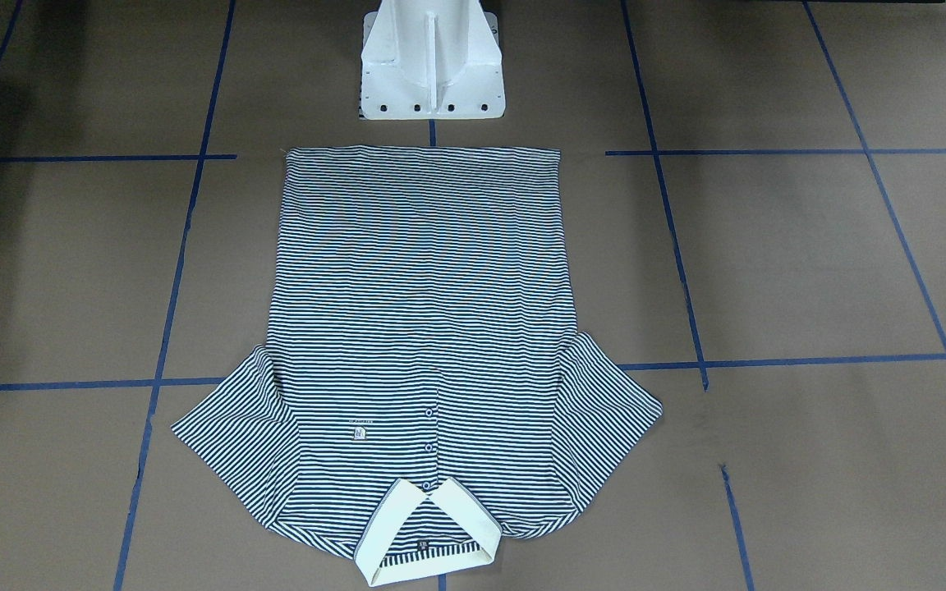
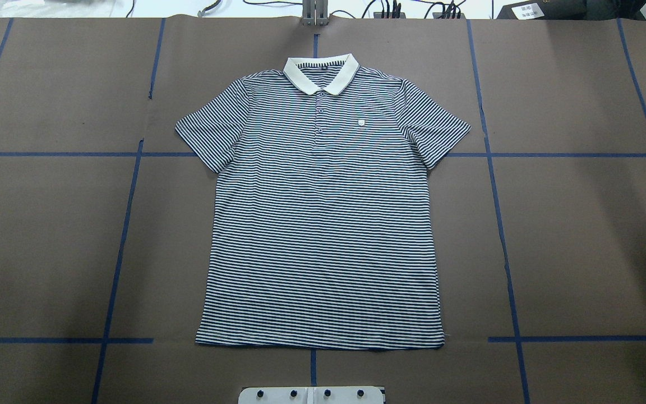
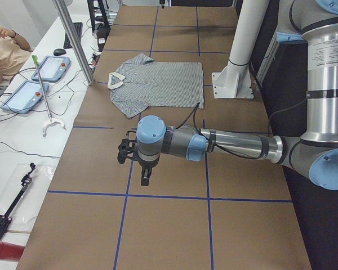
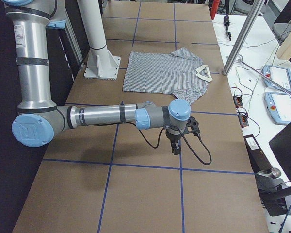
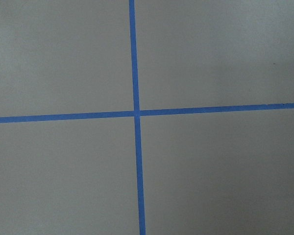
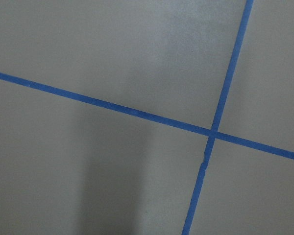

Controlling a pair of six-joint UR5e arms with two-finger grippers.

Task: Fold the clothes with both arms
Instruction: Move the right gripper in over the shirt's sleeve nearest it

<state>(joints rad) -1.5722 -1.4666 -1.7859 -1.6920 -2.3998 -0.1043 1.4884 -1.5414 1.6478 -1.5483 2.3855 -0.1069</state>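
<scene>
Left arm (image 3: 231, 145) stretched out level, left claw (image 3: 145, 180) pointing down, right arm (image 4: 102, 116) level, right claw (image 4: 175, 148) down

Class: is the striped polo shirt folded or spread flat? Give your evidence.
Spread flat: the polo shirt lies face up with both sleeves out sideways and its hem straight; no part is doubled over.

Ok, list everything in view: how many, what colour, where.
polo shirt: one, navy-and-white stripes, cream collar, flat mid-table, hem toward the robot.
table: one, brown with blue tape grid.
pedestal: one, white, by the hem.
metal post: one, silver, beyond the collar.
handheld screens: two, blue-grey, on the side bench.
person: one, partly in view, by that bench.
left arm: one, grey with blue caps, low over bare table.
right arm: one, same colours, over bare table at the other end.
left claw: one, black, pointing down; opening unclear.
right claw: one, black, pointing down; opening unclear.
</scene>
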